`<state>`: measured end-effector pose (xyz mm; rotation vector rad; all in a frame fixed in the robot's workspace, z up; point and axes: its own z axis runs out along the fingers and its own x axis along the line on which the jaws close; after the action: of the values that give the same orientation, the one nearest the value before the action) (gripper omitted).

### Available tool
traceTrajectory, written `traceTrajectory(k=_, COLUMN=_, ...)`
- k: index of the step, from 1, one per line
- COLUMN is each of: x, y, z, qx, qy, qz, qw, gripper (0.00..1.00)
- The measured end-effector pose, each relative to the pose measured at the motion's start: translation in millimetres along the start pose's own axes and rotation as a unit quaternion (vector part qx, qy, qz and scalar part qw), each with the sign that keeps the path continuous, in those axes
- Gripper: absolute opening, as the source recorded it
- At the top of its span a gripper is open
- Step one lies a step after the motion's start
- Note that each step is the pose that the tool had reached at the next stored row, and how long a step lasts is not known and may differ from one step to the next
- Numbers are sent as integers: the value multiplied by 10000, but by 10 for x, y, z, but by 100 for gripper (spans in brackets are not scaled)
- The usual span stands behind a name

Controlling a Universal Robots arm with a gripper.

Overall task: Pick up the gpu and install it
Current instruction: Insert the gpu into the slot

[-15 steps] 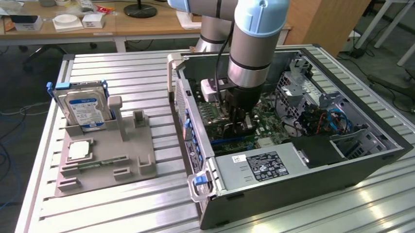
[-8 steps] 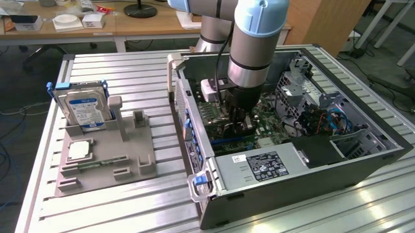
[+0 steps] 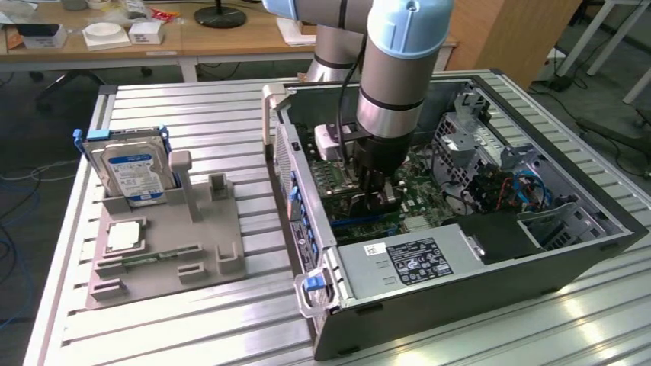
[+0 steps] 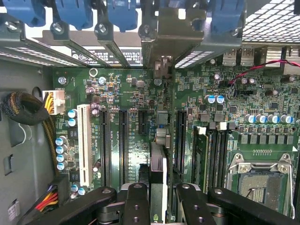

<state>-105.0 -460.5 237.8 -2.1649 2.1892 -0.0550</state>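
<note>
One stiff, light card, the gpu (image 4: 158,161), stands edge-on in the clenched pincer (image 4: 159,201). It hangs low over the motherboard (image 4: 117,89), among its long slots, inside the open computer case (image 3: 489,282) at the exterior view's right of the desk (image 3: 203,328). It looks fragile, probably best held by bare board edges, clear of components and contacts.

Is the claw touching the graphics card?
Touching: the wrist view shows the gripper clamping both faces of the gpu, seen edge-on.
</note>
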Motion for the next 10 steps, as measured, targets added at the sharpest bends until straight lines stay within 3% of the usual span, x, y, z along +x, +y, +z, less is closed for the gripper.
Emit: traceTrajectory(k=10, x=0, y=31, z=3, qx=1, qy=0, qz=-1, qw=10000, gripper=27)
